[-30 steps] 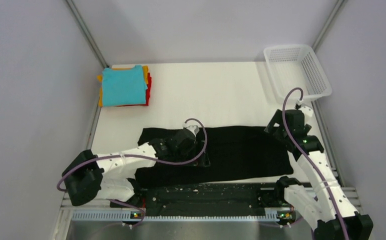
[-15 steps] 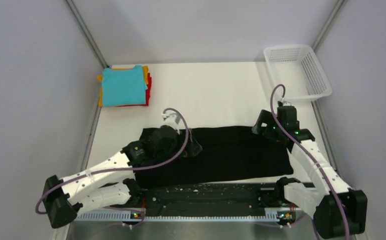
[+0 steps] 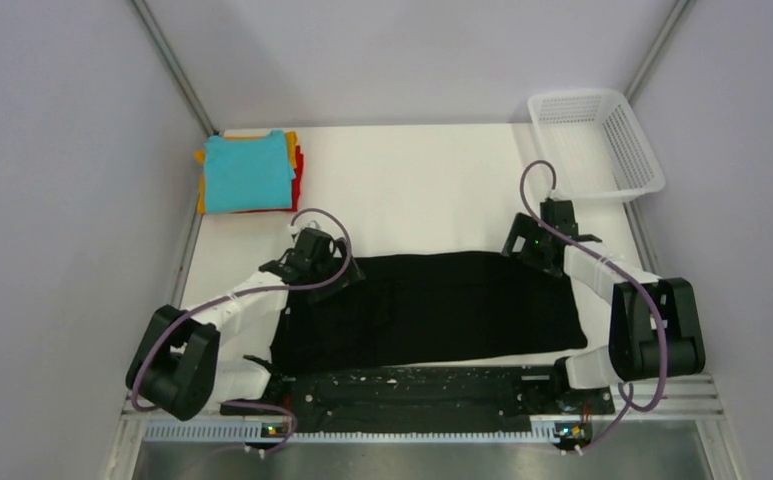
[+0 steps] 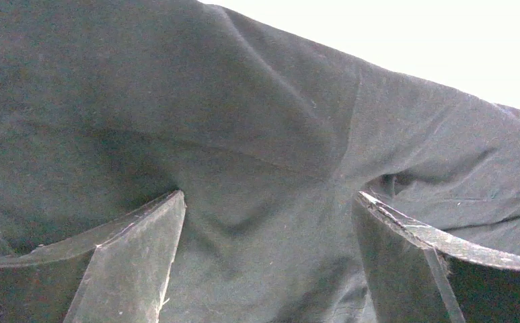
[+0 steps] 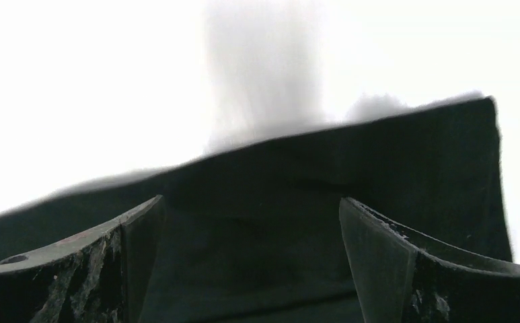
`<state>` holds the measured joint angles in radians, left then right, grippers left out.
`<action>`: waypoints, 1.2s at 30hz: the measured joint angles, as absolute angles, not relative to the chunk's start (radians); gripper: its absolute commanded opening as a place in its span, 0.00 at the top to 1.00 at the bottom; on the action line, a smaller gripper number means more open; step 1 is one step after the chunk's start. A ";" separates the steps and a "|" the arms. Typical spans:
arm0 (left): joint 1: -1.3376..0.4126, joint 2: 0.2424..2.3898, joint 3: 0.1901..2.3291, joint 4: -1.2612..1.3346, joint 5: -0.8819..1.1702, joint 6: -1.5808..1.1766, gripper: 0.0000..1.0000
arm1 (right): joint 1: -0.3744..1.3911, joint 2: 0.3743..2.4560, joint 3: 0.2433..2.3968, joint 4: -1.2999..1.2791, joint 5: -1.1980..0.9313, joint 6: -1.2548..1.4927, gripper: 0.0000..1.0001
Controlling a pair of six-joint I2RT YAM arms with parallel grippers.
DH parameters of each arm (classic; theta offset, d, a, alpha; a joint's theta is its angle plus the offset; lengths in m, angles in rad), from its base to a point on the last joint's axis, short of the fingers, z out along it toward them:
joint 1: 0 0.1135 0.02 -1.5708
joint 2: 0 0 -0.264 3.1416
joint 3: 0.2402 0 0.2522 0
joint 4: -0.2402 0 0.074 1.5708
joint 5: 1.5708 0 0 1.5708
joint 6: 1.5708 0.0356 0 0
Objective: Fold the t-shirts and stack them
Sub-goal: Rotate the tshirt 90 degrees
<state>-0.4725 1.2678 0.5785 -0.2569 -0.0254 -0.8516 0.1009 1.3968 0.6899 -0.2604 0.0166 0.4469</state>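
Note:
A large black t-shirt (image 3: 432, 310) lies folded into a wide band across the near part of the white table (image 3: 412, 190). My left gripper (image 3: 320, 268) hovers over its far left corner, and my right gripper (image 3: 530, 246) over its far right corner. In the left wrist view the left gripper (image 4: 270, 195) is open, with wrinkled black cloth (image 4: 264, 134) beneath the gap. In the right wrist view the right gripper (image 5: 251, 200) is open above the shirt's far edge (image 5: 378, 134). A stack of folded t-shirts sits at the far left: teal (image 3: 247, 172) on top, orange-yellow (image 3: 200, 185) and red (image 3: 298, 175) edges below.
A white mesh basket (image 3: 577, 97) stands at the far right corner of the table. Grey walls close in both sides. A black rail (image 3: 412, 385) with the arm bases runs along the near edge.
Both arms have swung away from the near side. The left gripper went from the shirt's middle to its far left corner, the right one to the far right corner. Both stayed open.

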 measured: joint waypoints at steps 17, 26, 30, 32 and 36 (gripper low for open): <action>-0.308 2.071 1.483 -0.303 0.218 -0.708 0.01 | 0.028 1.320 0.607 -0.220 -0.014 0.501 0.02; -0.334 2.836 2.495 0.018 0.451 -1.074 0.01 | 0.448 1.041 0.447 -0.360 -0.078 0.765 0.01; -0.377 2.939 2.593 0.183 0.371 -1.227 0.01 | 0.674 1.109 0.469 -0.327 -0.159 0.848 0.01; -0.399 2.951 2.594 0.220 0.331 -1.258 0.01 | 0.775 1.187 0.517 -0.315 -0.187 0.860 0.01; -0.431 2.963 2.594 0.271 0.270 -1.287 0.01 | 0.918 1.320 0.615 -0.314 -0.225 0.852 0.01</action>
<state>-0.4313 2.9635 2.5942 0.2714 0.2703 -1.2865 0.9180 1.3205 0.6151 -0.3138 -0.2249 0.8516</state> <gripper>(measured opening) 0.985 0.985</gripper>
